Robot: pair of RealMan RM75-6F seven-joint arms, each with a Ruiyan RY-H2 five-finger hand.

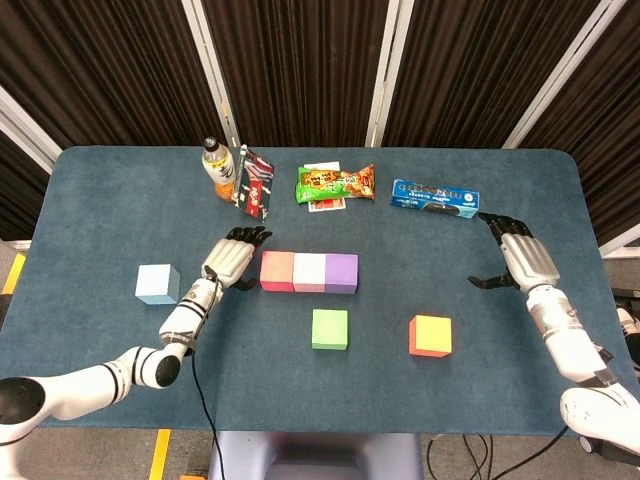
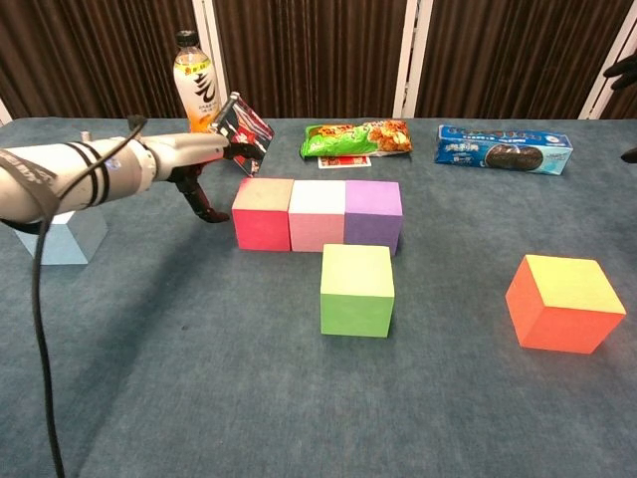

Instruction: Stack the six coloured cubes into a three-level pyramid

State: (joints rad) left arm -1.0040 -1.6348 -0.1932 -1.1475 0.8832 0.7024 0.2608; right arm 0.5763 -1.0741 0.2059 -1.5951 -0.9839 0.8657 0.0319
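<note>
Three cubes (image 1: 309, 272) touching (row runs left-right)

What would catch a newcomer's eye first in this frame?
Mid-table, a tight row of three cubes stands out: red cube, white cube, purple cube. The left hand hovers open just beside the red end. The green cube and orange cube sit loose nearer the robot, and the light blue cube sits apart at the left.

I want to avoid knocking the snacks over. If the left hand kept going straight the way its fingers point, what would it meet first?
Probably the red packet leaning beside the orange bottle. The left hand points up-table, past the red cube's left side. Depth is uncertain, so it might pass just short.
</note>
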